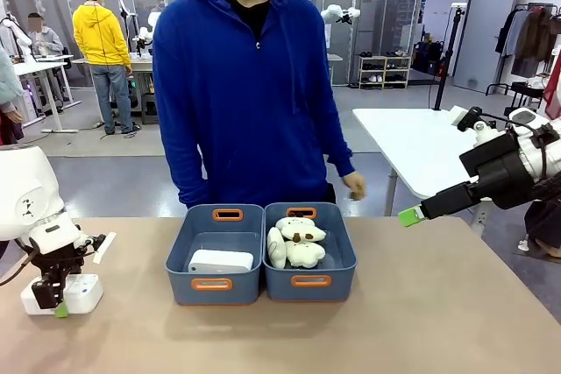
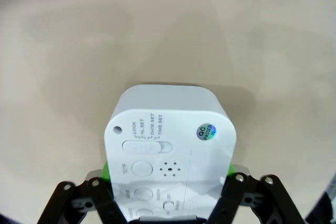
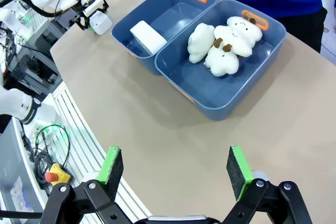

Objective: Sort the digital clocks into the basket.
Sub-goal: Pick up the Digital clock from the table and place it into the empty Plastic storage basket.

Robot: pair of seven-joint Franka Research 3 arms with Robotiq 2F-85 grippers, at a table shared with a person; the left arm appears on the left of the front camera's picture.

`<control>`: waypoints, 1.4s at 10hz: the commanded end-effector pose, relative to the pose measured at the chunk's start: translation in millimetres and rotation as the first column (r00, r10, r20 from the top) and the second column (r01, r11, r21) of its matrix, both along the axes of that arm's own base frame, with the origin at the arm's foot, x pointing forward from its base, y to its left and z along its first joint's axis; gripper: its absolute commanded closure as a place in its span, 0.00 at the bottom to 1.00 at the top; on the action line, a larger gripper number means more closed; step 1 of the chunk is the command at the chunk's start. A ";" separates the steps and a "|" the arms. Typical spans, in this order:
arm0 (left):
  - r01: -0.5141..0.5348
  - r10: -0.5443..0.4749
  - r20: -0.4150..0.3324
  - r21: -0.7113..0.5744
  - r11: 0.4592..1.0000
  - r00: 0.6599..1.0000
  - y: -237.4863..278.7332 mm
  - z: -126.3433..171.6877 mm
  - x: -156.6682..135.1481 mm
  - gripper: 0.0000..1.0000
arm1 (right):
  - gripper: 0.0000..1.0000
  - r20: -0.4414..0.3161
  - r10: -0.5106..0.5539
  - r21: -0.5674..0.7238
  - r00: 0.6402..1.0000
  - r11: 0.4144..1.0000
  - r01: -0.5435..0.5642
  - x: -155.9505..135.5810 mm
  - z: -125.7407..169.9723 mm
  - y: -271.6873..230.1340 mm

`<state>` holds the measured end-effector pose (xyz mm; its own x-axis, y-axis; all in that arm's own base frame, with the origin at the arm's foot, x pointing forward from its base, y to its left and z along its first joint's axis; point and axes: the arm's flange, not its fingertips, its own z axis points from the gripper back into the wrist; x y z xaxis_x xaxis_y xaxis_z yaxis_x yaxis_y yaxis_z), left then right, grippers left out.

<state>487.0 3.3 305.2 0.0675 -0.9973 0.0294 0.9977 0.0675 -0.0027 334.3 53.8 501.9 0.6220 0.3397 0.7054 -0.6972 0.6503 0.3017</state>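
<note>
One white digital clock [image 1: 81, 293] lies on the table at the near left, and my left gripper [image 1: 58, 304] is shut on it. In the left wrist view this clock [image 2: 170, 140] shows its back with buttons and a switch, with the green pads pressed on both its sides. Another digital clock [image 1: 221, 261] lies inside the left blue-grey basket [image 1: 186, 286], also seen from the right wrist view as a white block [image 3: 148, 36] in that basket [image 3: 176, 11]. My right gripper [image 1: 410, 215] hangs open in the air at the right, its pads [image 3: 237, 171] wide apart with nothing between them.
The adjoining right tub [image 1: 344, 282] holds cream plush toys [image 1: 296, 243]. A person in a blue hoodie [image 1: 250, 94] stands right behind the tubs, one hand [image 1: 354, 186] low at the far edge. Bare tabletop [image 1: 394, 321] spreads in front of and beside the tubs.
</note>
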 end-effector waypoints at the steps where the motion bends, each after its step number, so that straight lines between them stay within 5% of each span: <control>1: -0.044 0.043 -0.009 -0.070 0.997 0.999 5.6 13.3 -1.2 0.59 | 0.00 0.004 -0.004 -0.003 1.000 1.000 0.004 0.3 -1.0 -0.2; 4: -0.184 0.196 0.077 -0.134 0.974 0.978 23.9 97.8 -23.9 0.55 | 0.00 0.004 -0.004 -0.003 1.000 1.000 0.004 0.3 -1.0 -0.2; 9: -0.116 0.173 0.225 -0.247 0.962 0.959 -62.3 213.3 -22.3 0.55 | 0.00 0.004 -0.004 -0.003 1.000 1.000 0.004 0.3 -1.0 -0.2; 14: -0.013 0.083 0.321 -0.216 0.976 0.943 -208.0 242.8 24.0 0.55 | 0.00 0.004 -0.004 -0.003 1.000 1.000 0.004 0.3 -1.0 -0.2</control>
<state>495.4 -189.6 548.5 0.0535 -0.9566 0.2863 0.9530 0.1346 0.2715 334.3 53.5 502.0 0.6221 0.3384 0.7060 -0.6973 0.6496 0.3030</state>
